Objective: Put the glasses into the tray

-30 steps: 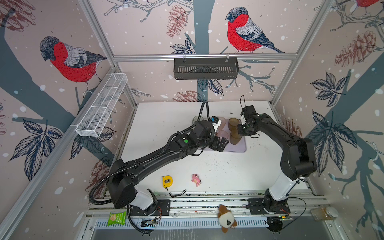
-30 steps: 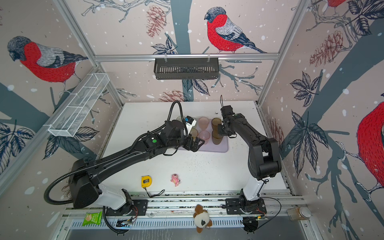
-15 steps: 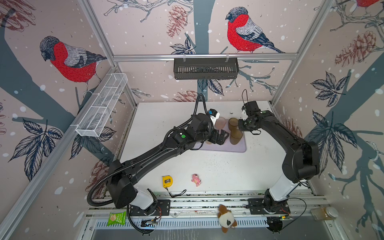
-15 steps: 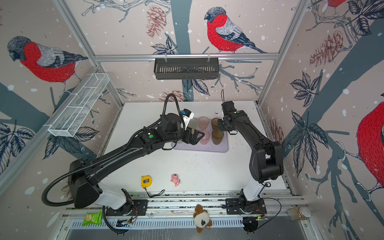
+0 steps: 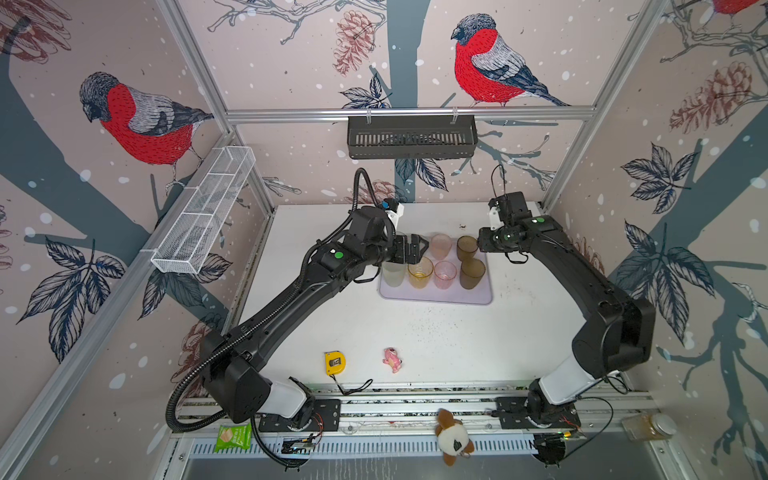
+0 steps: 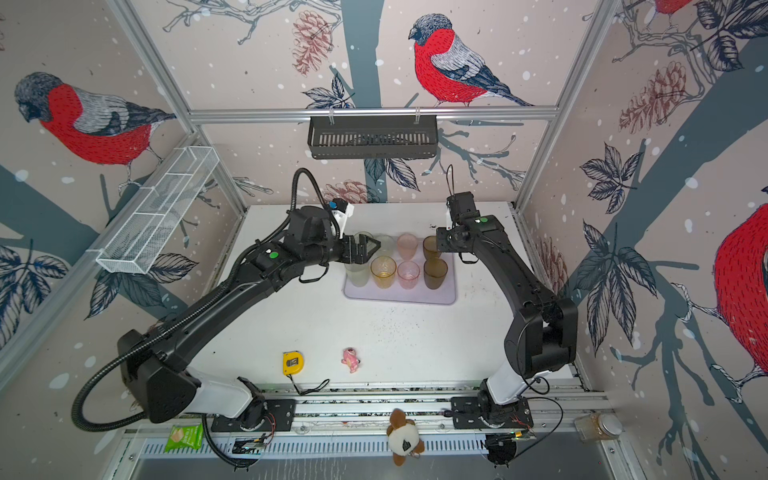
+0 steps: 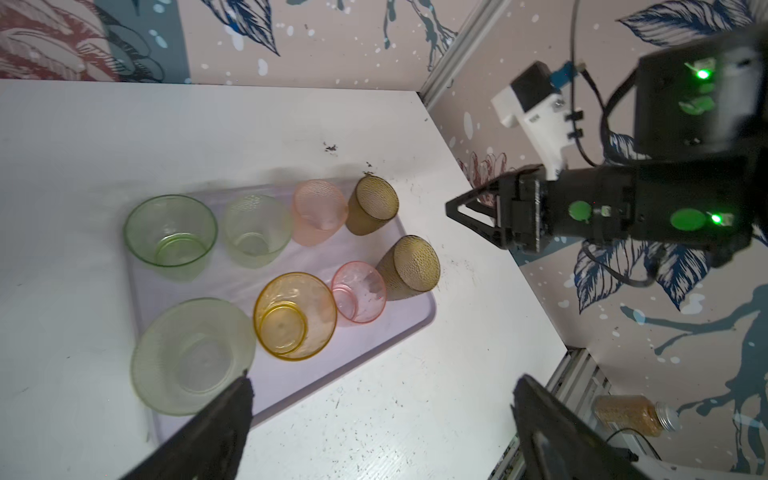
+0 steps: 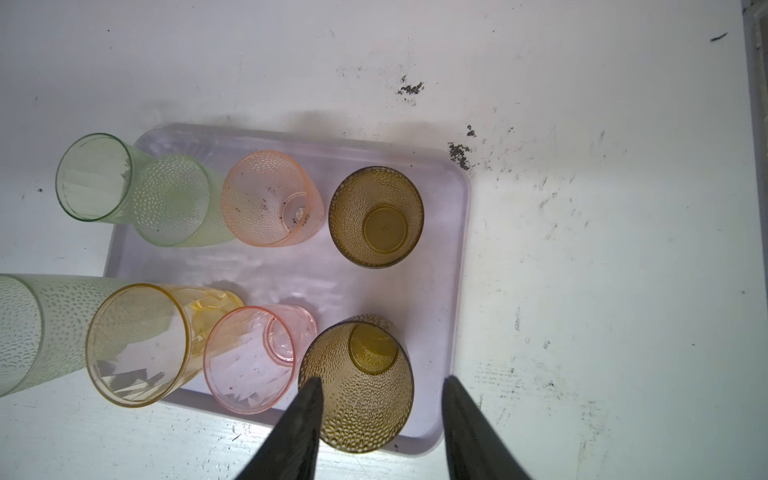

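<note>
Presently, all eight glasses point(image 7: 291, 316) stand upright inside the tray point(image 5: 436, 297), in two rows of four. The tray lies on the worktop point(image 5: 415, 332) toward its far edge, somewhat right of the middle.

The left gripper point(image 6: 369, 246) has its fingers point(image 7: 224, 415) spread wide with nothing between them. In both top views it hangs over the tray's far left corner, above the green tumbler point(image 7: 170, 232) and the pale tumbler point(image 7: 255, 230).

The right gripper point(image 5: 480, 245) has its fingers point(image 8: 465, 415) apart and holds nothing. In both top views it sits just beside the far-row brown tumbler point(image 5: 466, 247), at the tray's far right corner. In the right wrist view the fingers frame the near-row brown tumbler point(image 8: 365, 415), and one fingertip overlaps its rim. Contact there cannot be told. The left wrist view shows this gripper off the tray's right edge, clear of the glasses.
</note>
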Action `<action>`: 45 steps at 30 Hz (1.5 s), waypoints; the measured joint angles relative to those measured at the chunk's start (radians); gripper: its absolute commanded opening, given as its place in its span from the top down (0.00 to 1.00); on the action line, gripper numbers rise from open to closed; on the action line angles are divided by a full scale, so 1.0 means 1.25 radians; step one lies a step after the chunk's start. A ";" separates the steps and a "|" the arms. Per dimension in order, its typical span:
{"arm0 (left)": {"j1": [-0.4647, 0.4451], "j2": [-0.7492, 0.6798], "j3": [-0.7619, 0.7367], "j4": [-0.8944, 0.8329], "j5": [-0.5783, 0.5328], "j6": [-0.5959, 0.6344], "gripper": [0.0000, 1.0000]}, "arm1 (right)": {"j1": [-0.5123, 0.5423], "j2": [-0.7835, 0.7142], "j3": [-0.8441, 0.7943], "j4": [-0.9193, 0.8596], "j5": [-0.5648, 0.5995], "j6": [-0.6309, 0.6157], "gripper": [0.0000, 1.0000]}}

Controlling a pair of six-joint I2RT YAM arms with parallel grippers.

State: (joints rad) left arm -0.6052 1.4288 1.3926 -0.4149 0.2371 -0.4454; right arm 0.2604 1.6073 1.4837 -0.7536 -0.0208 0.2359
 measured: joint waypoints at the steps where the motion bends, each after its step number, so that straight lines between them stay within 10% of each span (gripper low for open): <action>1: 0.014 -0.001 0.001 -0.011 0.002 0.000 0.03 | 0.001 -0.007 -0.004 0.001 0.000 0.001 0.47; 24: 0.331 -0.022 -0.065 -0.124 0.062 0.021 0.06 | 0.053 -0.134 -0.035 0.098 0.004 0.039 0.21; 45: 0.378 0.020 -0.116 -0.116 0.060 0.021 0.06 | 0.056 -0.232 -0.083 0.184 0.018 0.021 0.00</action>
State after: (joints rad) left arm -0.1326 1.4532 1.2480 -0.5598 0.3115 -0.4194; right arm 0.3309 1.3174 1.3800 -0.5240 0.0017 0.2626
